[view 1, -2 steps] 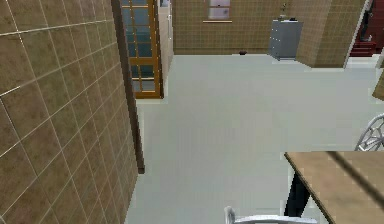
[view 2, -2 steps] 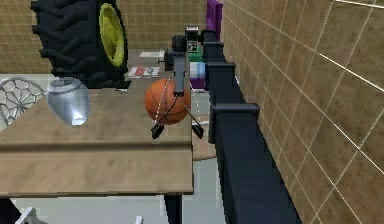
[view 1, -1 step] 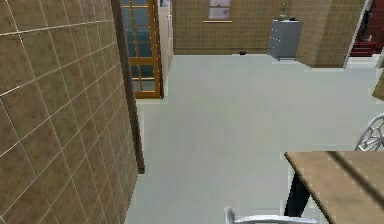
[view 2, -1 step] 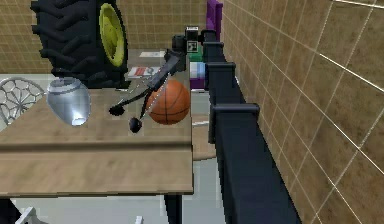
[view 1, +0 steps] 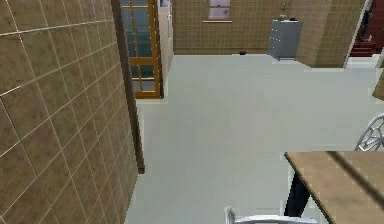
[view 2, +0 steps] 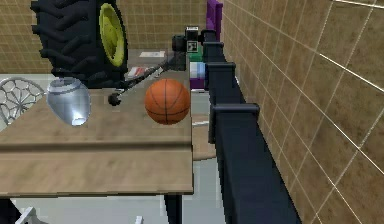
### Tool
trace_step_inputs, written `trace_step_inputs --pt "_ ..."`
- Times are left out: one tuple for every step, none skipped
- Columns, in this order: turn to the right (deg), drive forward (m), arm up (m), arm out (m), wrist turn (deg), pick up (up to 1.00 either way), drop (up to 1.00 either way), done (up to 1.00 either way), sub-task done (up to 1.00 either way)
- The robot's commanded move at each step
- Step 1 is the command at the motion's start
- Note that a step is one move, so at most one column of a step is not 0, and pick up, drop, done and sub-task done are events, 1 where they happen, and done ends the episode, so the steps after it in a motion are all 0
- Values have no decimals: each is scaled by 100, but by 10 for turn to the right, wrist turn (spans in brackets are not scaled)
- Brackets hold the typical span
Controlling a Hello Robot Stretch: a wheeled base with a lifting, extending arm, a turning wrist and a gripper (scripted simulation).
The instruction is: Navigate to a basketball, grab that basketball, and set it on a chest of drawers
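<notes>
The forward view has one tiled wall [view 1: 55, 120] along its left, one wooden glazed door [view 1: 142, 45] past it, and one grey chest of drawers [view 1: 285, 40] against the far wall across bare grey floor [view 1: 220, 110]. One wooden table corner [view 1: 340, 178] is cut off by the lower right edge. Parts of two white wire chairs show, one [view 1: 372, 132] at the right edge and one [view 1: 258, 216] cut by the bottom edge. In the arm side view one orange basketball [view 2: 167, 100] shows against the right part of one wooden table [view 2: 95, 150], with one silvery vase [view 2: 68, 101] to its left and a white wire chair [view 2: 17, 97] beyond the table's left end. One huge black tyre with a yellow-green rim [view 2: 80, 40] stands behind, its top cut off. The dark arm [view 2: 243, 140] rises along a tiled wall [view 2: 320, 90]; the gripper [view 2: 130, 88] stretches thin fingers just above and left of the ball, and whether the claw holds anything cannot be told. Small coloured objects [view 2: 198, 72] near the arm's end are too indistinct to name.
</notes>
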Motion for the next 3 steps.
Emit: trace_step_inputs --pt "0 0 0 0 450 0 0 0 0" --pt "0 0 0 0 180 0 0 0 0" --pt "0 0 -20 0 0 0 0 0 0"
